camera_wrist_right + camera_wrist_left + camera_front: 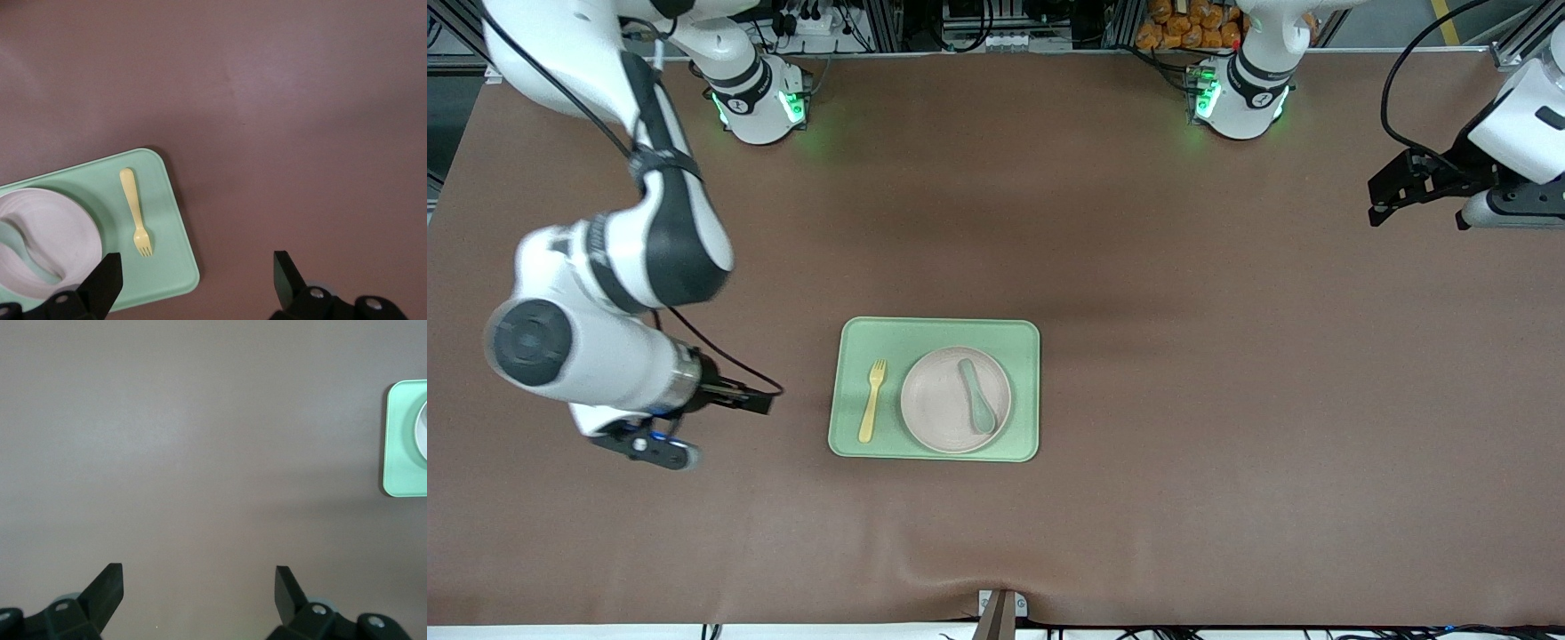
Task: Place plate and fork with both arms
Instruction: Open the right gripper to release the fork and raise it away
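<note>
Plate [955, 400] and fork [871, 400] both sit on the green tray [934, 331] mid-bench, fork flat beside the plate toward the right arm's end, tines pointing toward the robot bases; a teal spoon [977, 395] lies in the plate. By the look of it the placing is done and the step in hand is clearing both arms off. To do it well: lift straight up before swinging out, and keep the right end effector [725, 397] high so nothing clips the tray rim or flicks the fork, which is light plastic and would skid easily. Right end effector hovers over bare bench [1227, 400] just beside the tray's edge at the right arm's end, fingers spread apart, holding nothing; the fork lies a short way from it inside that tray edge, the plate past the fork. Left end effector [1400, 191] hangs over the bench out at the left arm's end, well apart from the tray, fingers also apart and empty; its wrist view catches only a tray corner and a sliver of plate.
</note>
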Robot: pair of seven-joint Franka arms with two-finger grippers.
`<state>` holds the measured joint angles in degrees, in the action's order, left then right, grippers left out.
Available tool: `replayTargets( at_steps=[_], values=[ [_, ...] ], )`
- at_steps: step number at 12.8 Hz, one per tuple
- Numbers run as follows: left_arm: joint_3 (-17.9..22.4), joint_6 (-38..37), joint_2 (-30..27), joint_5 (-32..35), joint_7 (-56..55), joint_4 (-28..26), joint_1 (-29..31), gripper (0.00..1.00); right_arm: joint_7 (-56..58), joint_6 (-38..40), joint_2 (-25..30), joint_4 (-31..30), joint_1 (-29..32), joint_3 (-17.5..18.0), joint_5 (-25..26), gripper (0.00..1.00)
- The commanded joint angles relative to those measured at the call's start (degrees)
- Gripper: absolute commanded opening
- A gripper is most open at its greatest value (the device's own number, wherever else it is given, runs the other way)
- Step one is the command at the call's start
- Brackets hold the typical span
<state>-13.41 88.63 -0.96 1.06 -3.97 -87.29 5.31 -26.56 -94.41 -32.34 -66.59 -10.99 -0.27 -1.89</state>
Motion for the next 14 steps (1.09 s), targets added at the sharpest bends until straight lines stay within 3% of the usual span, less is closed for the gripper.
replayTargets(
  at_steps=[1,4,6,7,10,12,14],
  values=[
    [-0.39,-1.00,1.04,-0.62,0.63,1.86,0.05,1.00,6.67,3.52,5.78,-2.23,4.37,0.98,-0.48,1.00],
    [-0.39,-1.00,1.04,-0.62,0.63,1.77,-0.13,1.00,11.86,9.58,10.88,-3.19,9.22,0.98,-0.48,1.00],
    [0.30,-1.00,1.57,-0.71,0.54,1.68,-2.04,1.00,13.37,9.68,16.40,-8.01,11.07,0.89,-0.48,1.00],
    [1.27,-1.26,1.49,-0.54,-0.68,1.59,-4.15,1.00,13.81,9.07,19.56,-11.16,11.33,0.89,-0.48,1.00],
    [10.39,-3.72,1.31,-0.36,-1.14,1.86,-11.10,1.00,13.81,7.23,24.68,-15.85,10.90,0.98,-0.48,1.00],
    [11.65,-4.42,0.78,-1.06,-0.78,1.60,-11.12,1.00,13.73,6.00,26.18,-16.29,11.16,0.98,-0.48,1.00],
    [11.56,-4.87,0.43,-1.06,-0.26,1.59,-11.03,1.00,13.81,4.16,29.07,-21.01,11.16,0.89,-0.48,1.00]
  ],
)
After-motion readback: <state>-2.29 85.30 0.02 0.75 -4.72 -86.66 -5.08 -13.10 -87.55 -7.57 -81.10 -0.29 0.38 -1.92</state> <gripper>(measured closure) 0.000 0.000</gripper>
